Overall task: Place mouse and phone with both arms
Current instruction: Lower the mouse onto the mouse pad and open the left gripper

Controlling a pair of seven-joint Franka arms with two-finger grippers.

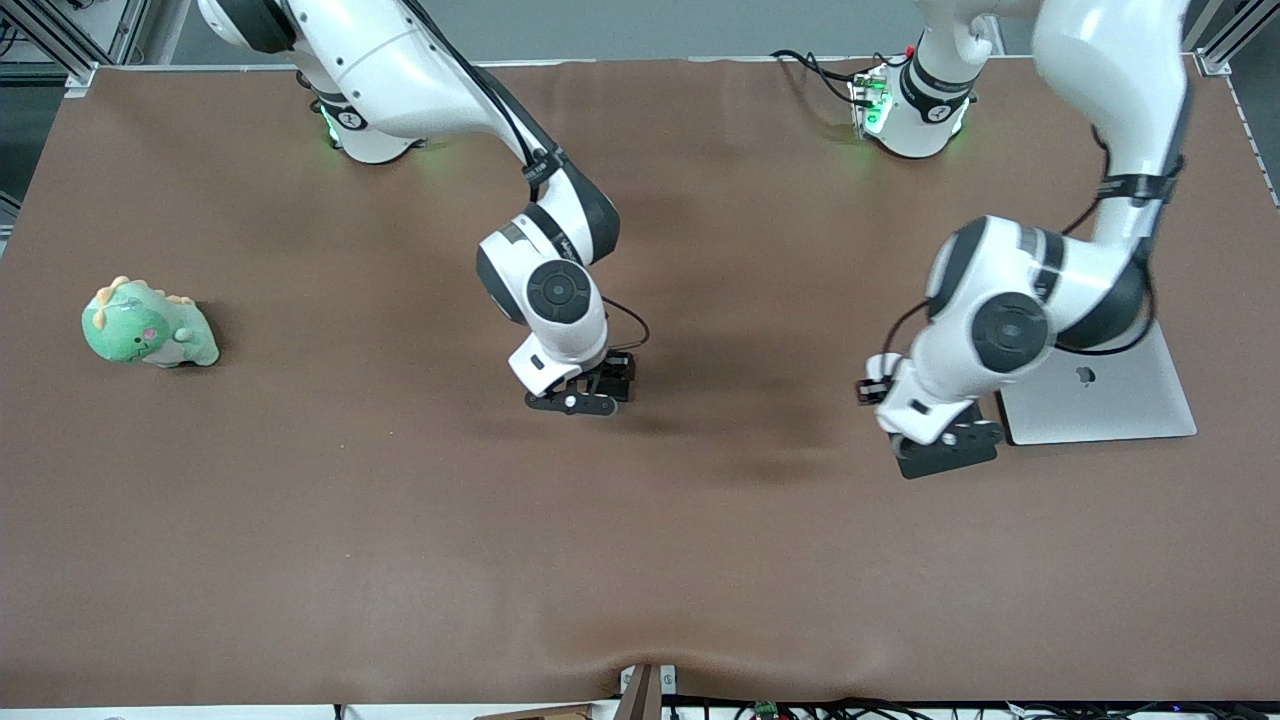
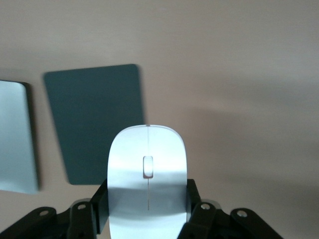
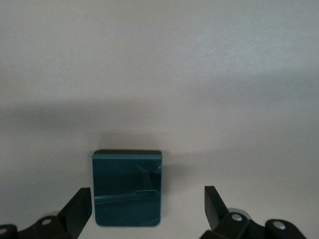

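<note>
The wide brown cloth-covered table [image 1: 300, 520] is reached over by 2 white jointed arms. A flat silver laptop with a closed lid [image 1: 1110, 400] is seen lying at the left arm's end of the table, just beside the left gripper [image 1: 945, 450]. A flat dark rectangular mouse pad [image 2: 94, 122] is shown lying on the table under that gripper, next to the laptop. A soft green dinosaur toy [image 1: 148, 326] is set at the right arm's end, well apart from both arms.

The small white oval mouse with a thin grey line [image 2: 148, 181] is pinched between the left gripper's 2 black fingers [image 2: 97, 204].

The right gripper [image 3: 148, 204] is held over the middle of the table. Its fingers [image 3: 79, 206] are spread wide. The small black rounded phone [image 3: 127, 188] is seen between them, close to 1 finger and well apart from the other.
</note>
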